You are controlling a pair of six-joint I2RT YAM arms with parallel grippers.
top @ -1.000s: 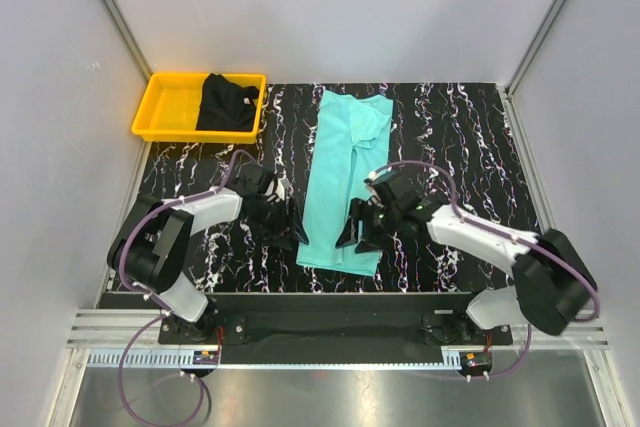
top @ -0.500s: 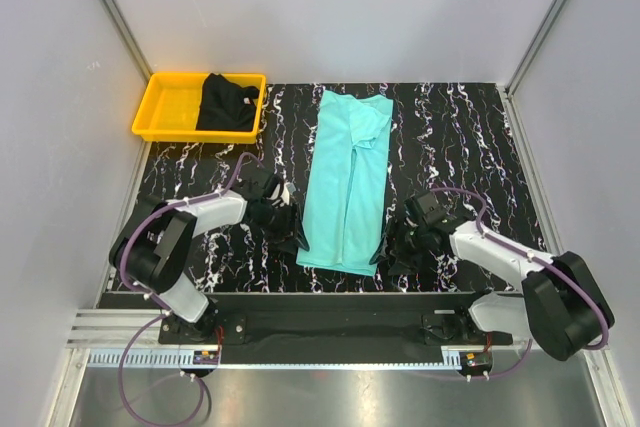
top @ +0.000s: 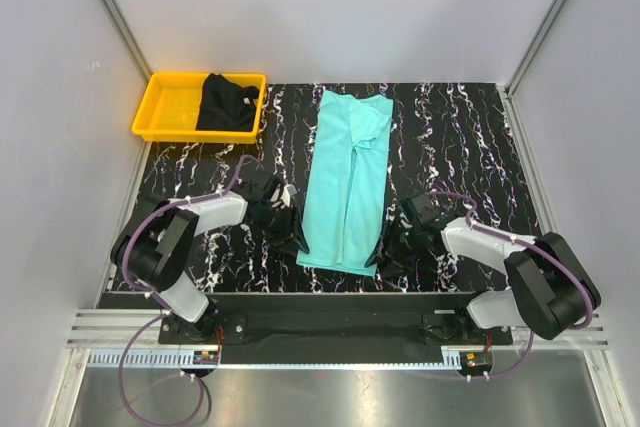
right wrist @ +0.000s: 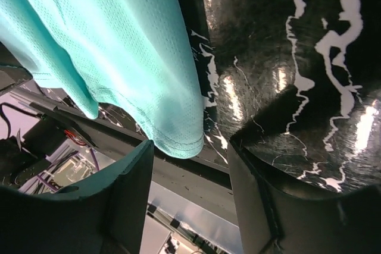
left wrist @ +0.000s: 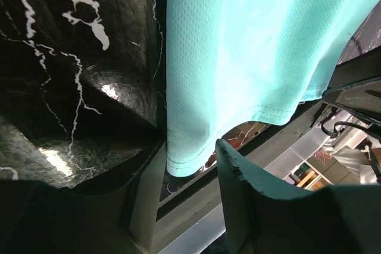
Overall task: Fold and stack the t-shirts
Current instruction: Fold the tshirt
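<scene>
The turquoise-teal t-shirt (top: 345, 177) lies folded into a long strip down the middle of the black marbled table. The black t-shirt (top: 228, 102) sits crumpled in the yellow tray (top: 165, 107) at the back left. My left gripper (top: 298, 239) is low at the teal shirt's near left corner. In the left wrist view this gripper (left wrist: 189, 154) is open, and the hem corner (left wrist: 184, 162) reaches between its fingertips. My right gripper (top: 381, 250) is at the near right corner. The right wrist view shows it (right wrist: 190, 147) open astride that hem corner (right wrist: 178, 138).
The table's near edge and the metal rail (top: 330, 302) run just in front of both grippers. White walls close in the left, right and back sides. The tray stands against the left wall, well away from both arms.
My right gripper has slid off the teal shirt to its near right corner. The left gripper has shifted slightly toward the near left corner, and its jaws have narrowed.
</scene>
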